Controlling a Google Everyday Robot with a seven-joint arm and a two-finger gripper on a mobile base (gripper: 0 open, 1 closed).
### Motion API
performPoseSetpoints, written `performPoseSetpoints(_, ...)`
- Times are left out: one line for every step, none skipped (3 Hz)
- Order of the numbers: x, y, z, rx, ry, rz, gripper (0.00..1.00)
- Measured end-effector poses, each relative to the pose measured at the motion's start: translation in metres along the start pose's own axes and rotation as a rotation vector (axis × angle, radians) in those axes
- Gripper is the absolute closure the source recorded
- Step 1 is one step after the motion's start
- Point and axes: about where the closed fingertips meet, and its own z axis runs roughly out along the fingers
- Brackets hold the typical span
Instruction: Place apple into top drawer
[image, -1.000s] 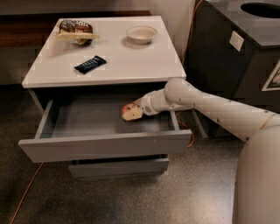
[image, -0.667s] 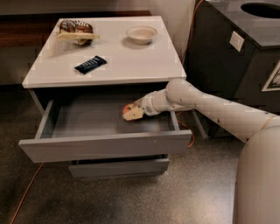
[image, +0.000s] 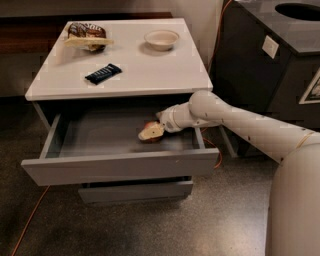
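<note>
The top drawer (image: 120, 167) of the white-topped cabinet is pulled wide open and shows its shallow grey inside. My gripper (image: 151, 132) reaches in from the right and sits low over the drawer floor, right of the middle. It is open at the apple (image: 149, 124). Only a reddish sliver of the apple shows around a cream finger, and the rest is hidden by it. The apple sits at or just above the drawer floor.
On the cabinet top are a cream bowl (image: 161, 39), a dark snack bar (image: 103, 73) and a snack bag (image: 86, 35). A lower grey drawer (image: 135, 191) is slightly out. A black bin (image: 270, 60) stands close at the right. An orange cable (image: 30, 220) lies on the floor.
</note>
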Motion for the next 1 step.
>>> performPoseSetpoints(0.0000,0.0001,0.0001,0.000,0.000,0.000,0.00)
